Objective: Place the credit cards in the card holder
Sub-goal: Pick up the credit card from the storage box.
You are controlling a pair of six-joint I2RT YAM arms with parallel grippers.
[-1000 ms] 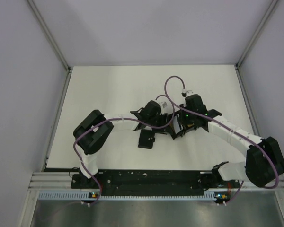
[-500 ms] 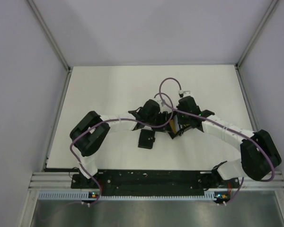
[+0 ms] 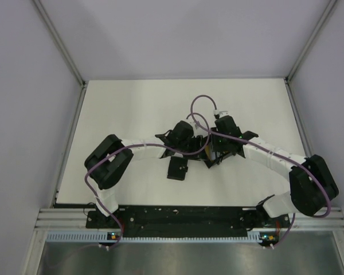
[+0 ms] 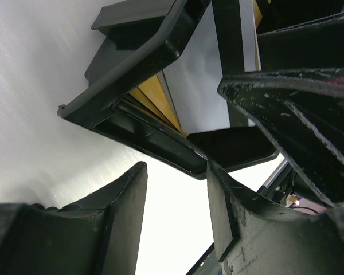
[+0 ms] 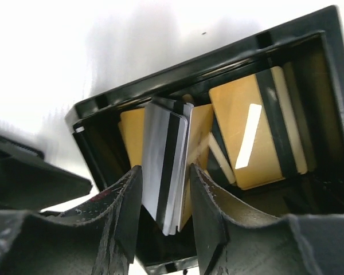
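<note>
1. Silver cards [image 5: 163, 163]: thin stack with a black stripe, standing on edge, between the open right jaws, lower edge down inside the open black box [image 5: 327, 69].
2. Gold cards [image 5: 255, 129]: dark stripe, lying flat in that box.
3. Card holder [image 3: 178, 168]: flat black rectangle on the table [image 3: 120, 109], near the box.
</note>
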